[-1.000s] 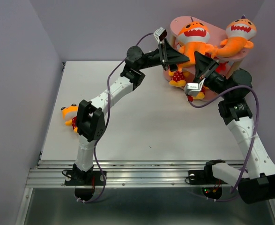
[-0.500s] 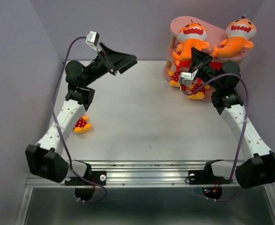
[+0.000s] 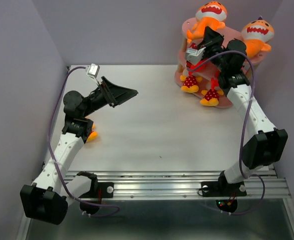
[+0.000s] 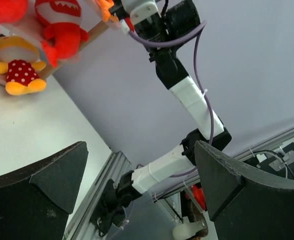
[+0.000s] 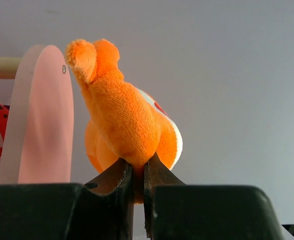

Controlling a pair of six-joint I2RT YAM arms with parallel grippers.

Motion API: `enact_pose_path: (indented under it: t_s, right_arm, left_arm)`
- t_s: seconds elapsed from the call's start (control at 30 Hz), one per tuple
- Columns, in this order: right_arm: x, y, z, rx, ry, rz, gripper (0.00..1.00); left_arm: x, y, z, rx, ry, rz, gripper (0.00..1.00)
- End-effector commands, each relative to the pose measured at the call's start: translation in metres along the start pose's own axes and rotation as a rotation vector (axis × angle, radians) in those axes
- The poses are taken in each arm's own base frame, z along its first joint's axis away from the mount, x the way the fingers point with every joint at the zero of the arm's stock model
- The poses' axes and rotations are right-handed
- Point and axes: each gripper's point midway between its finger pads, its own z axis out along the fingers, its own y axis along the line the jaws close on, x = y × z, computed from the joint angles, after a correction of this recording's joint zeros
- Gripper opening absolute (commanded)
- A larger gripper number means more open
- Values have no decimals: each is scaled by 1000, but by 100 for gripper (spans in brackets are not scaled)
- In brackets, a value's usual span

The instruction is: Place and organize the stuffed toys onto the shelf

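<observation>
My right gripper [image 5: 138,170] pinches 1 thin fold of the shark [image 5: 121,115] at the shelf [image 5: 41,125] top edge; it may slip. My left gripper [image 3: 124,93] is spread.

I've got the pink shelf [image 3: 186,24] at one o'clock: one orange shark [image 3: 210,17] above its top board, another shark [image 3: 257,36] on the right edge, two dotted figures [image 3: 190,82] at its foot, a third figure [image 3: 91,135] at nine.

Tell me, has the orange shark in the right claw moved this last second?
Yes: the orange shark, pinched by the right gripper, has shifted toward the far edge of the shelf.
</observation>
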Motion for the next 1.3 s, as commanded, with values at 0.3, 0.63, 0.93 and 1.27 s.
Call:
enact_pose_path:
  t_s: [0.3, 0.63, 0.93, 1.27]
  right_arm:
    - [30, -25, 38, -3, 108, -63, 1]
    - [39, 12, 38, -135, 137, -49, 3]
    - [66, 25, 38, -189, 216, -10, 7]
    - [53, 29, 24, -212, 171, -14, 21]
  left_arm:
    - [21, -11, -27, 47, 22, 111, 99]
    - [25, -11, -30, 47, 28, 112, 99]
    - [27, -11, -32, 49, 27, 103, 99]
    - [24, -10, -30, 50, 25, 96, 99]
